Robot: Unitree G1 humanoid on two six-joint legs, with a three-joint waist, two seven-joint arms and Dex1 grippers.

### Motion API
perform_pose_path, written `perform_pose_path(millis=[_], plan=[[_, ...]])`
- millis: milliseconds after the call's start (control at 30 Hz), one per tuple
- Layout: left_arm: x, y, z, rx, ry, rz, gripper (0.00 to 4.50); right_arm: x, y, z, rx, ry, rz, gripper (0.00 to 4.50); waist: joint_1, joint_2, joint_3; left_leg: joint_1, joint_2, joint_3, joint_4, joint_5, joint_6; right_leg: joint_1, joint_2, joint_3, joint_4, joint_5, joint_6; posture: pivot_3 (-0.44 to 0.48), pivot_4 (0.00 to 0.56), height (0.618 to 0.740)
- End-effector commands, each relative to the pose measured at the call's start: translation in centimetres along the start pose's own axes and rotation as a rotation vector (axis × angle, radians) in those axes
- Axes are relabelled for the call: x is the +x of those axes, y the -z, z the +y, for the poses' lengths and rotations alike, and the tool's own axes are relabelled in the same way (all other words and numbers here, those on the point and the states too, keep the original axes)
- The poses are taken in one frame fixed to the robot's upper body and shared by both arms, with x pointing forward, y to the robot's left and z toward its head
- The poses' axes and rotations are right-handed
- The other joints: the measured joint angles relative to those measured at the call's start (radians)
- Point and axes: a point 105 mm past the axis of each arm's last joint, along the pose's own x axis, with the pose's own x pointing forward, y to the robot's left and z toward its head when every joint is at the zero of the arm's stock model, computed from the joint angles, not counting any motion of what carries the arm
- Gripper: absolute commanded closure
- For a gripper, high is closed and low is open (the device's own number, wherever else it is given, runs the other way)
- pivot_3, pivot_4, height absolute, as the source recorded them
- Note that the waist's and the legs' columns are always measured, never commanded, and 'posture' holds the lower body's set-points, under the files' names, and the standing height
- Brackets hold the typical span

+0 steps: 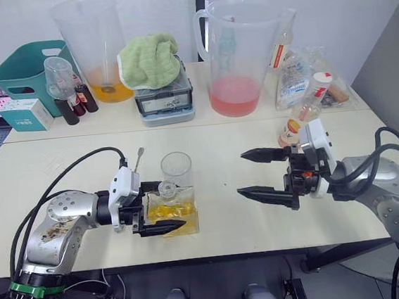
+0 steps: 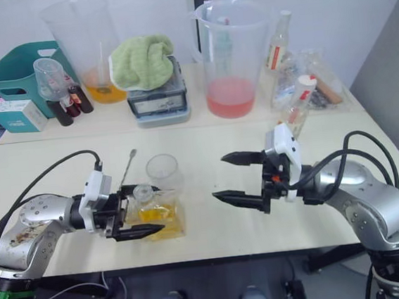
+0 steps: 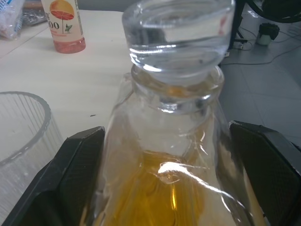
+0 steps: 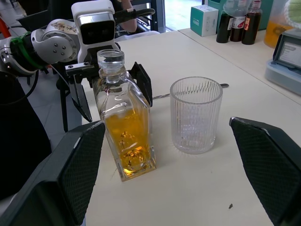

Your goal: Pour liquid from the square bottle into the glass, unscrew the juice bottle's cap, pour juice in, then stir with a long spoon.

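The square bottle (image 4: 125, 141) stands upright on the pale table (image 1: 249, 222) near its front edge, about half full of yellow-orange liquid, with a clear glass stopper (image 3: 178, 33) seated in its neck. Just behind it and a little to the robot's right stands the glass (image 4: 195, 115), empty. The long spoon (image 2: 128, 167) lies on the table behind the bottle. The left gripper (image 1: 156, 211) has a black finger on each side of the bottle's body — the fingers look close against the glass, but whether they truly press it is hard to tell. The right gripper (image 2: 241, 179) hangs to the right of the bottle, well apart from it, fingers spread wide and holding nothing. The juice bottle (image 1: 307, 109) stands farther right and back, its red cap (image 1: 322, 77) on.

To do this step well, the stopper likely has to come off before any tilt, and the grip should be firm and low on the slick, heavy glass, then the neck brought over the rim of the glass.
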Motion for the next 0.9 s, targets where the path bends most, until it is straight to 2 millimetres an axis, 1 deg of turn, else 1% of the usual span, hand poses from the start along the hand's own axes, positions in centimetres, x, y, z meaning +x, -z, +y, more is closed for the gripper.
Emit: perform_pose_path(millis=[33, 67, 100, 200, 300, 400, 467, 533, 600, 700, 900], plan=[[0.1, -1.2, 0.0, 0.033, 0.008, -0.033, 1.18, 0.3, -0.7, 0.5, -0.025, -0.021, -0.014, 0.00, 0.000, 0.000, 0.000, 0.000, 0.000, 0.000, 0.000, 0.000, 0.000, 0.000, 0.000, 0.000, 0.000, 0.000, 0.000, 0.000, 0.150, 0.740], [0.1, -1.2, 0.0, 0.035, 0.007, -0.032, 1.51, 0.4, -0.7, 0.5, -0.026, -0.022, -0.015, 0.00, 0.000, 0.000, 0.000, 0.000, 0.000, 0.000, 0.000, 0.000, 0.000, 0.000, 0.000, 0.000, 0.000, 0.000, 0.000, 0.000, 0.150, 0.740], [0.2, -1.2, 0.0, 0.039, 0.008, -0.029, 1.67, 0.6, -0.9, 0.6, -0.030, -0.027, -0.016, 0.00, -0.001, 0.000, 0.000, 0.000, 0.000, 0.000, 0.000, 0.000, 0.000, 0.000, 0.000, 0.000, 0.000, 0.000, 0.000, 0.000, 0.150, 0.740], [0.2, -1.0, -0.1, 0.046, 0.012, -0.022, 1.67, 1.4, -1.3, 0.9, -0.039, -0.046, -0.019, 0.00, -0.001, 0.000, 0.000, 0.000, 0.000, 0.000, 0.000, 0.000, 0.000, 0.000, 0.000, 0.000, 0.000, 0.000, 0.000, 0.000, 0.150, 0.740], [0.3, -0.8, -0.1, 0.055, 0.016, -0.011, 1.67, 3.0, -2.3, 1.2, -0.041, -0.074, -0.026, 0.00, -0.001, 0.000, 0.000, 0.000, 0.000, 0.000, 0.000, 0.000, 0.000, 0.000, 0.000, 0.000, 0.000, 0.000, 0.000, 0.000, 0.150, 0.740], [0.3, -0.6, -0.1, 0.073, 0.020, -0.002, 1.67, 5.6, -3.6, 1.9, -0.037, -0.107, -0.040, 0.00, -0.002, 0.000, 0.000, 0.000, 0.000, 0.000, 0.000, 0.000, 0.000, 0.000, 0.000, 0.000, 0.000, 0.000, 0.000, 0.000, 0.150, 0.740], [0.4, -0.6, 0.0, 0.076, 0.021, -0.003, 1.67, 6.9, -3.8, 2.2, -0.033, -0.119, -0.033, 0.00, -0.002, 0.000, 0.000, 0.000, 0.000, 0.000, 0.000, 0.000, 0.000, 0.000, 0.000, 0.000, 0.000, 0.000, 0.000, 0.000, 0.150, 0.740], [0.5, -0.7, 0.0, 0.081, 0.023, -0.005, 1.67, 8.3, -3.9, 3.0, -0.030, -0.158, -0.030, 0.00, 0.001, 0.000, 0.000, 0.000, 0.000, -0.001, 0.000, 0.000, 0.000, 0.000, 0.000, 0.000, 0.000, 0.000, 0.000, 0.000, 0.150, 0.740], [0.6, -0.7, 0.0, 0.085, 0.026, -0.007, 1.67, 9.4, -3.9, 3.4, -0.026, -0.176, -0.030, 0.00, 0.002, 0.000, 0.000, 0.000, 0.000, -0.001, 0.000, 0.000, 0.000, 0.000, 0.000, 0.000, 0.000, 0.000, 0.000, 0.000, 0.150, 0.740], [0.8, -0.8, 0.0, 0.087, 0.029, -0.010, 1.67, 10.3, -3.6, 3.3, -0.023, -0.177, -0.016, 0.00, 0.001, 0.001, 0.000, 0.000, 0.000, -0.001, 0.000, 0.000, 0.000, 0.000, 0.000, 0.000, 0.001, 0.000, 0.000, 0.000, 0.150, 0.740], [0.9, -0.8, 0.0, 0.089, 0.033, -0.011, 1.67, 10.9, -3.0, 3.2, -0.054, -0.190, 0.012, 0.00, 0.001, 0.001, 0.000, 0.000, 0.000, -0.002, 0.000, 0.000, 0.000, 0.000, 0.001, 0.000, 0.001, 0.000, 0.000, 0.000, 0.150, 0.740]])
